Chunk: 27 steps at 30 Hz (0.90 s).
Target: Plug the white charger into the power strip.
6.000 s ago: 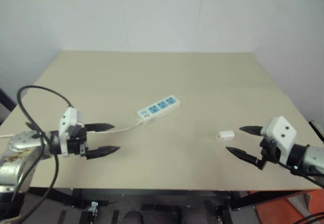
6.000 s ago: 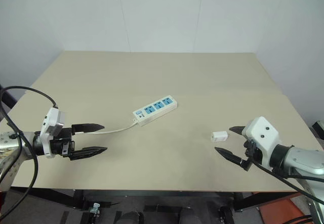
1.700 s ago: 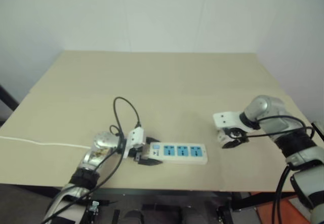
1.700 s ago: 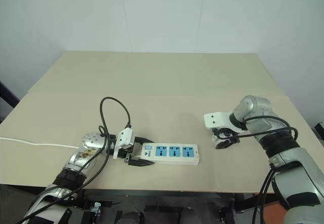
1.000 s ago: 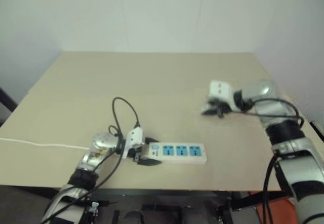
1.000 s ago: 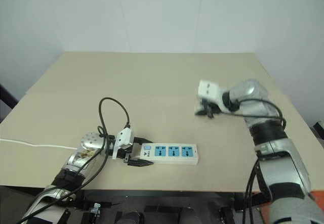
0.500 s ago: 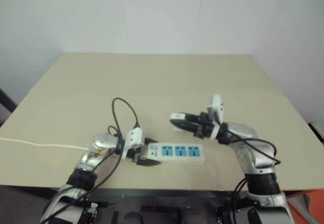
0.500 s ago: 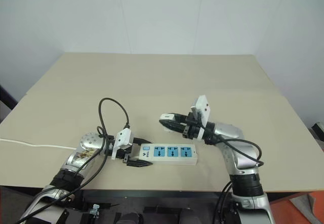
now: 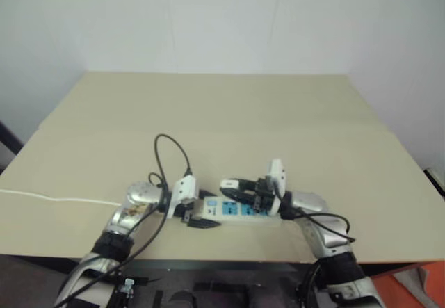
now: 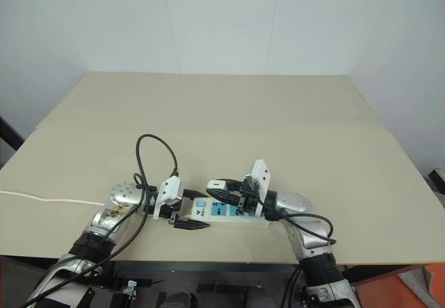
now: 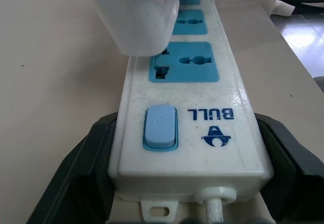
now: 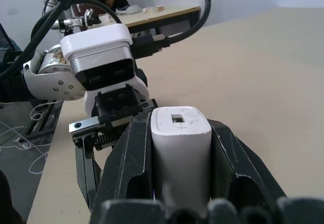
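Observation:
The power strip (image 11: 197, 97) lies near the table's front edge, a white bar with blue sockets and a blue switch (image 11: 160, 128). My left gripper (image 10: 195, 209) is shut on its switch end, one black finger (image 11: 76, 173) on each long side. My right gripper (image 10: 214, 185) reaches in level from the right, above the strip, and is shut on the white charger (image 12: 179, 138). In the left wrist view the charger (image 11: 136, 16) hangs just above the socket nearest the switch, apart from it. The right arm partly hides the strip's other sockets in the head views.
The strip's thin white cord (image 10: 49, 198) runs off to the left over the tan table (image 10: 278, 113). A black cable (image 10: 156, 155) loops up over my left wrist. The table's front edge lies just below the strip. A person (image 12: 114, 0) sits at a desk far behind.
My right gripper, holding the charger, has swung left from the table's right side to just above the strip's switch end. The left gripper has moved down and to the right, and the strip has come nearer the table's front edge.

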Each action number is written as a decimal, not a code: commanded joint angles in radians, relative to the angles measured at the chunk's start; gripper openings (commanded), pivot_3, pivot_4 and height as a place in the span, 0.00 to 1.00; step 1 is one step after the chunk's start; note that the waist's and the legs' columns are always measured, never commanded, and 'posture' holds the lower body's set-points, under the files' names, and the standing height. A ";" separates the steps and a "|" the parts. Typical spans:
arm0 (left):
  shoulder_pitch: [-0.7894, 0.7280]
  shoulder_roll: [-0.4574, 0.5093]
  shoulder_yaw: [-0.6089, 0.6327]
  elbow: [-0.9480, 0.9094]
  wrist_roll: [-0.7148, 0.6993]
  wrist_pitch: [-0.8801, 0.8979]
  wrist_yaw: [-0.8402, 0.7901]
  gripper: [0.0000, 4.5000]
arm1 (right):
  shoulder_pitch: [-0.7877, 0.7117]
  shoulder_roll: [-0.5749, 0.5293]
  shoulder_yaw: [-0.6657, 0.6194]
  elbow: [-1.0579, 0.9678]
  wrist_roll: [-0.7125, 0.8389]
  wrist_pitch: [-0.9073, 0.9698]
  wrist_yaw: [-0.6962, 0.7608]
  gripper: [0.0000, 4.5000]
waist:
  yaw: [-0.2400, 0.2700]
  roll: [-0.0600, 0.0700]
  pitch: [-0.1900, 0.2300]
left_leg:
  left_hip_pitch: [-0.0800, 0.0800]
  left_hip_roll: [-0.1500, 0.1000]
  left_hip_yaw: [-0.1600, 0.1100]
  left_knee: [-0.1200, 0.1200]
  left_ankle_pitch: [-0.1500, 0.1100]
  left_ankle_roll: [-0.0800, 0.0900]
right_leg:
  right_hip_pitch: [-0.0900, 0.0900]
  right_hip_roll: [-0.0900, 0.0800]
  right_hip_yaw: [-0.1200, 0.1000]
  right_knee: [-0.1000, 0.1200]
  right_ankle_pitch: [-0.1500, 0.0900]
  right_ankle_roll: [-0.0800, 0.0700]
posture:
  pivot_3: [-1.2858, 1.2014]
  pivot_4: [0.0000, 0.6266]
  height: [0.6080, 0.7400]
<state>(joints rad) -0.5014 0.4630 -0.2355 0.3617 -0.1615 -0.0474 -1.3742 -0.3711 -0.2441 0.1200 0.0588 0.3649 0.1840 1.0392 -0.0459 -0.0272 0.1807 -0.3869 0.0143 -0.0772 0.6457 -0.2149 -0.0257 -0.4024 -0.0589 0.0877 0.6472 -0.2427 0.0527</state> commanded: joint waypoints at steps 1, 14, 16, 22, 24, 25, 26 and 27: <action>0.017 0.013 -0.031 0.007 0.017 0.013 -0.016 0.73 | -0.011 0.006 0.010 0.006 -0.009 -0.048 0.000 0.26 | 0.000 0.000 0.000 | 0.000 0.000 0.000 0.000 0.000 0.000 | 0.000 0.000 0.000 0.000 0.000 0.000 | 0.52 0.24 1.00; 0.026 0.019 -0.031 -0.002 0.018 0.016 -0.015 0.73 | -0.010 -0.006 0.043 0.062 -0.030 -0.087 0.010 0.26 | 0.000 0.000 0.000 | 0.001 0.000 0.000 0.000 0.000 0.000 | 0.000 0.000 0.000 0.000 0.000 0.000 | 0.52 0.24 1.00; 0.026 0.021 -0.031 -0.002 0.018 0.017 -0.016 0.73 | -0.013 -0.012 0.039 0.074 -0.033 -0.094 0.012 0.26 | 0.000 0.000 -0.001 | 0.001 0.000 0.000 0.000 0.000 0.000 | 0.000 0.000 0.000 0.000 0.000 0.000 | 0.52 0.24 1.00; 0.027 0.021 -0.031 0.000 0.017 0.015 -0.018 0.73 | -0.018 -0.029 0.028 0.091 -0.034 -0.104 0.019 0.26 | 0.000 0.000 -0.001 | 0.001 0.000 0.000 0.000 0.000 0.000 | 0.000 0.000 0.000 0.000 0.000 0.000 | 0.52 0.24 1.00; 0.023 0.020 -0.030 0.004 0.017 0.013 -0.017 0.73 | -0.021 -0.034 0.026 0.095 -0.035 -0.106 0.022 0.26 | 0.000 0.000 -0.001 | 0.001 0.000 0.000 0.000 0.000 0.000 | 0.000 0.000 0.000 0.000 0.000 0.000 | 0.52 0.24 1.00; 0.021 0.020 -0.030 0.007 0.018 0.012 -0.017 0.73 | -0.024 -0.036 0.025 0.100 -0.037 -0.108 0.024 0.26 | 0.000 0.000 -0.001 | 0.001 0.000 0.000 0.000 0.000 0.000 | 0.000 0.000 0.000 0.000 0.000 0.000 | 0.52 0.24 1.00; 0.020 0.020 -0.030 0.009 0.019 0.012 -0.016 0.73 | -0.026 -0.038 0.024 0.104 -0.038 -0.110 0.025 0.26 | 0.000 0.000 -0.001 | 0.001 0.000 0.000 0.000 0.000 0.000 | 0.000 0.000 0.000 0.000 0.000 0.000 | 0.52 0.24 1.00; 0.019 0.020 -0.030 0.009 0.019 0.012 -0.015 0.73 | -0.028 -0.040 0.024 0.108 -0.038 -0.112 0.027 0.26 | 0.000 0.000 -0.001 | 0.001 0.000 0.000 0.000 0.000 0.000 | 0.000 0.000 0.000 0.000 0.000 0.000 | 0.52 0.24 1.00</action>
<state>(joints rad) -0.5008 0.4656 -0.2364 0.3603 -0.1615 -0.0460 -1.3713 -0.4003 -0.2586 0.1626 0.1443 0.3442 0.0852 1.0705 -0.0458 -0.0273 0.1799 -0.3863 0.0144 -0.0772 0.6455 -0.2149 -0.0257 -0.4020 -0.0588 0.0877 0.6470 -0.2430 0.0529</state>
